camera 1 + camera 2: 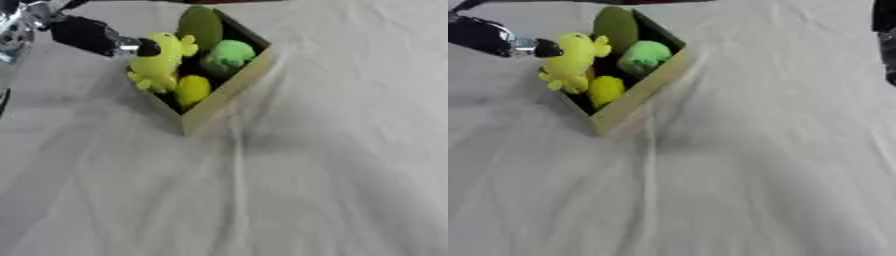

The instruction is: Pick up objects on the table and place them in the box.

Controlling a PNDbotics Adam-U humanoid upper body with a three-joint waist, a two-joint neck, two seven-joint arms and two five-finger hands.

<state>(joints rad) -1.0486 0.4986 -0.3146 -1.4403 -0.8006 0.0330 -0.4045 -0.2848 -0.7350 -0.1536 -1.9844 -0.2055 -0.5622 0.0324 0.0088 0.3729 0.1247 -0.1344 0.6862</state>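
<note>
My left hand (144, 47) reaches in from the upper left corner and touches a yellow plush toy (160, 61) at the left rim of the cardboard box (223, 95) — whether my fingers pinch it or only rest against it, I cannot tell. The box sits near the far edge of the white tablecloth (262, 190) (creased, draped). Inside lie a dark green oval object (200, 26), a light green plush (227, 56) and a yellow rounded object (192, 90).
</note>
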